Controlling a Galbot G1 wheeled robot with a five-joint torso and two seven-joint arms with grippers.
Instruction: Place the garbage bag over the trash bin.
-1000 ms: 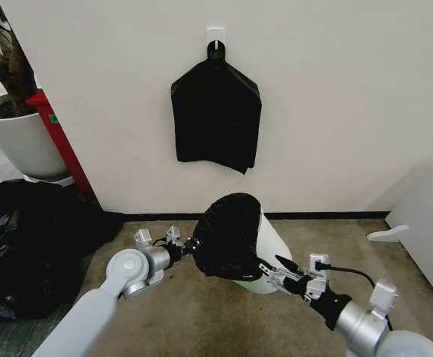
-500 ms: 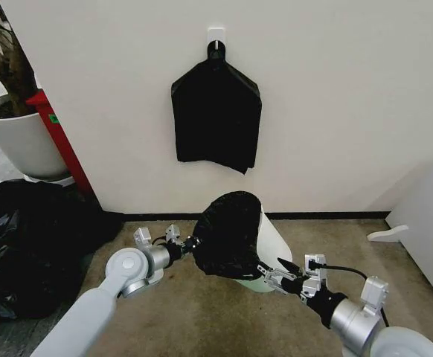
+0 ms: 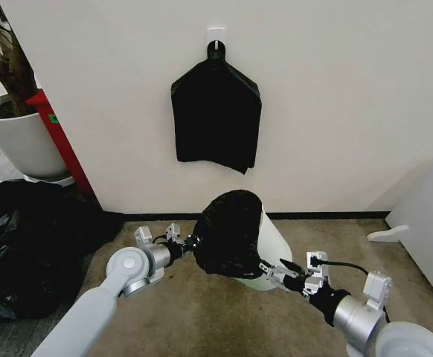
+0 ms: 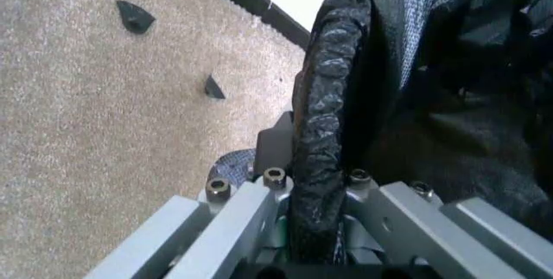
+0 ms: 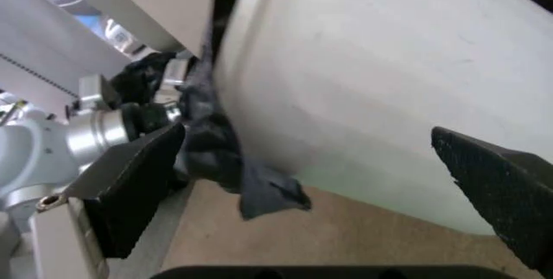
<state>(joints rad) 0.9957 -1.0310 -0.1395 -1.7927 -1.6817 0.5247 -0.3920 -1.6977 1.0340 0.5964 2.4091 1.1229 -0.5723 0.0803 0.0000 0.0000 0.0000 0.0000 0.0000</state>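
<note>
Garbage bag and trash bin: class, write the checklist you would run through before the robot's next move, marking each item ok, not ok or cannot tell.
1. Left claw grips the garbage bag: ok, its rolled edge is pinched between the fingers.
2. Bag covers the mouth of the trash bin: ok, black plastic lies over the opening facing the robot.
3. Bin stands upright: not ok, it is tipped toward the robot.
4. Right claw is free of the bag: ok, its fingers are spread on either side of the bin's white wall, holding nothing.
5. Bag edge is pulled evenly round the rim: cannot tell, the far side is hidden.
</note>
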